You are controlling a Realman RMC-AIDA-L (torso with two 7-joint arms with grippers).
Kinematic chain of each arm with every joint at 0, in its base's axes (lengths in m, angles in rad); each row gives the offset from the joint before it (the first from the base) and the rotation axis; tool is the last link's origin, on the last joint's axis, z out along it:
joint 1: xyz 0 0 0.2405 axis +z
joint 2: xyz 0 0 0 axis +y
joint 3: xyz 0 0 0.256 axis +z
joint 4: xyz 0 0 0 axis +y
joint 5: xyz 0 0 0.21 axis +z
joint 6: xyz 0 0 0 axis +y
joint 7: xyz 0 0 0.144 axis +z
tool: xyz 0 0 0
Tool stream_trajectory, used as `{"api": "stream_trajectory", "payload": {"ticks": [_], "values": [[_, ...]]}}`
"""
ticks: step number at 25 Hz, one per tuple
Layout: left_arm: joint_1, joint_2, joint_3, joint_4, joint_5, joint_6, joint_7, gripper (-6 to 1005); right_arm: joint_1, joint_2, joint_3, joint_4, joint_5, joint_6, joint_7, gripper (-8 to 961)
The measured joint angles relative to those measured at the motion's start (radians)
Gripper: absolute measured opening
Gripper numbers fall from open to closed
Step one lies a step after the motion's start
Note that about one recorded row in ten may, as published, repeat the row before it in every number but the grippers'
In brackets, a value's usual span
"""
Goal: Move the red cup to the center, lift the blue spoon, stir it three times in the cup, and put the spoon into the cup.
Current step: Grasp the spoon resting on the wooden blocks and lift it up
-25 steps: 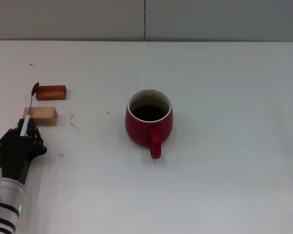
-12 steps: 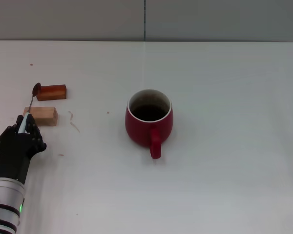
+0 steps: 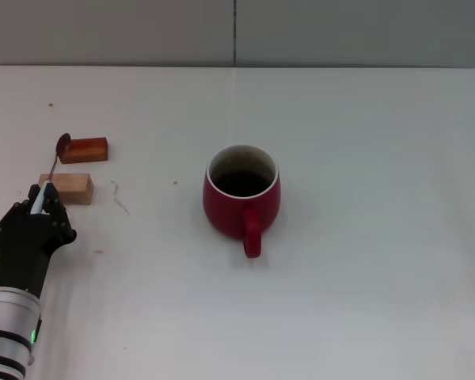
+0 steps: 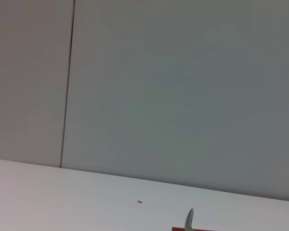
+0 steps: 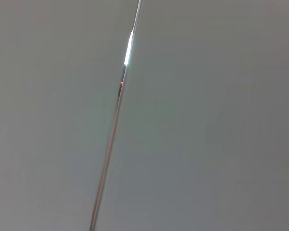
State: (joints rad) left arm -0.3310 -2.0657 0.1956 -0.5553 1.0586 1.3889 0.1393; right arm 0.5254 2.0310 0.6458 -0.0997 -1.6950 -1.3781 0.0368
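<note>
The red cup [image 3: 241, 194] stands upright in the middle of the white table, its handle pointing toward me. My left gripper [image 3: 36, 212] is at the table's left side, shut on the pale blue handle of the blue spoon [image 3: 52, 169]. The spoon's grey neck slants away from me over the light wooden block, and its bowl is by the left end of the red-brown block. The tip of the bowl shows in the left wrist view [image 4: 189, 219]. My right gripper is not in view; its wrist view shows only a grey wall.
A red-brown block [image 3: 84, 150] and a light wooden block [image 3: 67, 188] lie at the left, just beyond my left gripper. The white table [image 3: 364, 237] ends at a grey wall at the back.
My left gripper has shifted only slightly. The spoon's bowl has swung a little to the right, toward the red-brown block. The cup has not moved.
</note>
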Motion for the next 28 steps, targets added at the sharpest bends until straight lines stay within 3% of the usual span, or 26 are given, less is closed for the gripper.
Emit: {"api": "stream_trajectory", "payload": {"ticks": [28], "values": [[0.005,-0.002,0.013,0.014,0.001,-0.058,-0.012,143,-0.006,0.004,0.000,0.000,0.000,-0.012,0.000,649]]}}
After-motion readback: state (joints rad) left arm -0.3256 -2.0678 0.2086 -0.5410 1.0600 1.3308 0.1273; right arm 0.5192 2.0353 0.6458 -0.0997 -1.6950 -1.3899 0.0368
